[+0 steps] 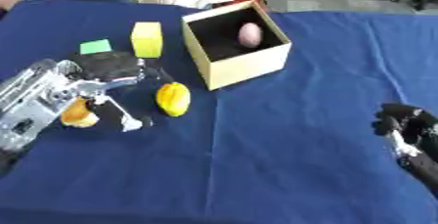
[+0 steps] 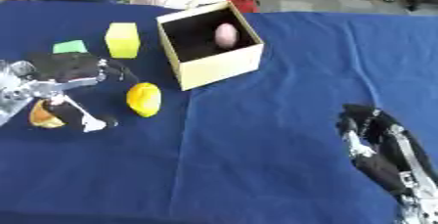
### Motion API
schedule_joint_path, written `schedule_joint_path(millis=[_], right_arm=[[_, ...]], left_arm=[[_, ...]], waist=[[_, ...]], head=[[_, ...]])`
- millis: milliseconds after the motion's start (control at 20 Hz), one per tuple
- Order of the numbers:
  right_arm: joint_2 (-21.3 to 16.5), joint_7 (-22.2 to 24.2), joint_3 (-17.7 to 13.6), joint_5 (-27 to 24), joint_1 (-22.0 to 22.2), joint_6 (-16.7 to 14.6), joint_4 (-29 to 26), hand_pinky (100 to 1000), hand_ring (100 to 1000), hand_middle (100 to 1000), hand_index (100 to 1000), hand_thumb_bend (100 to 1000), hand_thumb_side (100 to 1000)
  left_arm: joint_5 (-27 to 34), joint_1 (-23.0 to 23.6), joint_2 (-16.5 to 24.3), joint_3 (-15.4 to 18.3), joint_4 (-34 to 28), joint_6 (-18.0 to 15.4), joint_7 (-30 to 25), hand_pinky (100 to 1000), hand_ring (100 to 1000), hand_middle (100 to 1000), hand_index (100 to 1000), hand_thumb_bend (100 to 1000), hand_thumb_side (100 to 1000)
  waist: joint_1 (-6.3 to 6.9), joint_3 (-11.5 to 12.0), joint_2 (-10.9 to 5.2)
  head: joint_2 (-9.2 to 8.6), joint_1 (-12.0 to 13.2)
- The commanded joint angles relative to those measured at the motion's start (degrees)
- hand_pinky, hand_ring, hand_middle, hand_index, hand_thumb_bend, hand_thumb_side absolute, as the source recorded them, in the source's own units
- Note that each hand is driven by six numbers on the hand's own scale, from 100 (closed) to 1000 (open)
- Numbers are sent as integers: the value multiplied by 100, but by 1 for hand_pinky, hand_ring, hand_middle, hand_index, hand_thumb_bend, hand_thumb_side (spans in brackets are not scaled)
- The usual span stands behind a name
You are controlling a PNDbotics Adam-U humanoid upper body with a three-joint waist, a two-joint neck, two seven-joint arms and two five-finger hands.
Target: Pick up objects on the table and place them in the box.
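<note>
The left hand (image 1: 102, 78) hangs with fingers spread over an orange thing (image 1: 78, 115) beside the lemon (image 1: 174, 99). The box (image 1: 248, 64) holds a pink egg (image 1: 250, 34). The right hand (image 2: 368, 135) hangs relaxed above the bench (image 1: 282, 159).

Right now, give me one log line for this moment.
left hand: open, beside orange round item | right hand: idle, lower right | tan cardboard box: holds pink egg-shaped object | yellow lemon-shaped object: on cloth
</note>
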Motion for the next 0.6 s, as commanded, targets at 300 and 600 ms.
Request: schedule_joint_path(millis=[300,600], right_arm=[[-117,28,5,-17,-44,-3,-129,653,656,644,764,100,384],[-101,46,26,-32,-59,-1,-131,653,656,644,764,100,389]], left_arm=[[-604,-535,-385,-155,792,-191,187,827,784,809,923,376,228],[-810,-726,-670,-149,1268,-261,405,802,741,773,894,352,221]], waist=[[43,-39,-163],[36,-87,-153]], head=[[6,29],[-12,75]])
